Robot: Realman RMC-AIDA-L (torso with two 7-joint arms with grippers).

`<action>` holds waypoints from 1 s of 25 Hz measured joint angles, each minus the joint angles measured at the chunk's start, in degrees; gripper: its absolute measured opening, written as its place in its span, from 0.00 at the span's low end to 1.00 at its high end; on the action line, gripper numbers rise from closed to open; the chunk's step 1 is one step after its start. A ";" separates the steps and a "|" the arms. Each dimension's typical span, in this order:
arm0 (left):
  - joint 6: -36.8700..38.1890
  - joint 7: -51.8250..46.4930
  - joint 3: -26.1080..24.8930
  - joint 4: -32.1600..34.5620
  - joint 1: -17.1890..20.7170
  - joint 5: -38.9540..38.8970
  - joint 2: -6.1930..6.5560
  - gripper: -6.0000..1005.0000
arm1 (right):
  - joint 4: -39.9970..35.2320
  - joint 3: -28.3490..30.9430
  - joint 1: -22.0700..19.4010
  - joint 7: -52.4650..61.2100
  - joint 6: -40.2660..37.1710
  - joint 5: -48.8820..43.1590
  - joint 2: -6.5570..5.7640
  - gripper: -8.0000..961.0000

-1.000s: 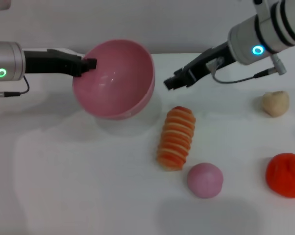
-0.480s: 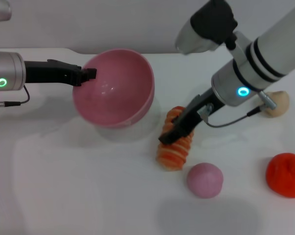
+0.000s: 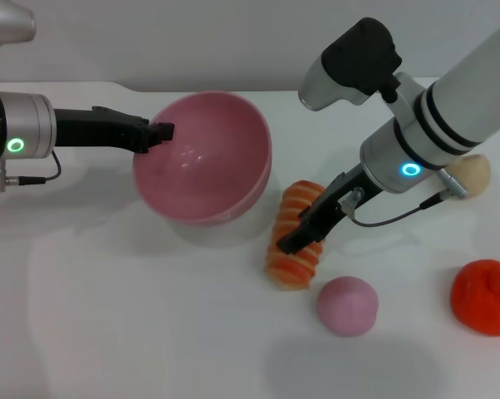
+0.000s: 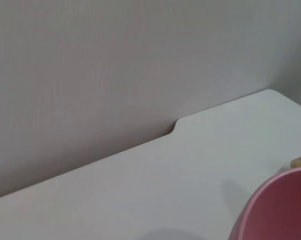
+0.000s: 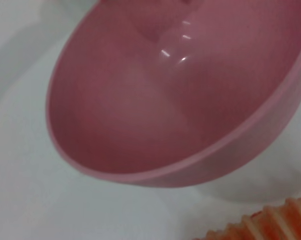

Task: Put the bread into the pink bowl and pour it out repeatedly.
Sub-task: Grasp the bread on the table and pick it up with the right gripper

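Left end effector grips the tilted pink bowl's rim at centre-left; right end effector, angled downward, lowers open over the bread.

My left gripper holds the glossy pink bowl by its rim, tilted and empty. Just beside it the striped bread lies under my right gripper.

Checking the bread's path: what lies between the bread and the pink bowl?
Nothing: in the head view only bare white table separates the bread from the pink bowl.
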 joint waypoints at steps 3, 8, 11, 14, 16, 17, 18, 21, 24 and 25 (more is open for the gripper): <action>-0.16 0.01 0.01 -0.01 -0.04 0.00 0.00 0.06 | 0.47 -1.38 0.15 0.37 -1.73 0.00 0.03 0.66; -0.30 -0.09 0.01 -0.01 -0.13 0.00 0.00 0.06 | 1.36 -6.20 0.80 1.75 -5.82 0.10 0.17 0.65; -0.31 -0.28 0.01 0.05 -0.20 -0.01 0.08 0.06 | 2.78 -6.94 1.28 2.12 -6.62 0.81 0.31 0.65; -0.31 -0.35 0.01 0.15 -0.28 -0.01 0.10 0.06 | 3.64 -7.37 1.40 2.53 -6.88 1.14 0.51 0.65; -0.30 -0.38 0.01 0.16 -0.31 -0.01 0.10 0.06 | 4.32 -7.66 1.50 2.89 -7.10 1.20 0.56 0.64; -0.30 -0.38 0.01 0.17 -0.31 -0.01 0.10 0.06 | 5.01 -7.80 1.61 3.18 -7.29 1.24 0.57 0.64; -0.30 -0.39 0.01 0.17 -0.31 -0.01 0.10 0.06 | 5.56 -7.82 1.74 3.35 -7.42 1.26 0.58 0.64; -0.30 -0.40 0.01 0.18 -0.31 -0.01 0.14 0.06 | 7.39 -7.83 2.23 4.33 -8.15 1.22 0.57 0.64; -0.33 -0.40 0.01 0.18 -0.32 -0.01 0.20 0.06 | 8.88 -7.85 2.63 4.99 -9.16 0.79 0.51 0.63; -0.44 -0.38 0.01 0.18 -0.35 -0.01 0.20 0.06 | 9.23 -7.86 2.68 5.01 -9.54 0.68 0.49 0.63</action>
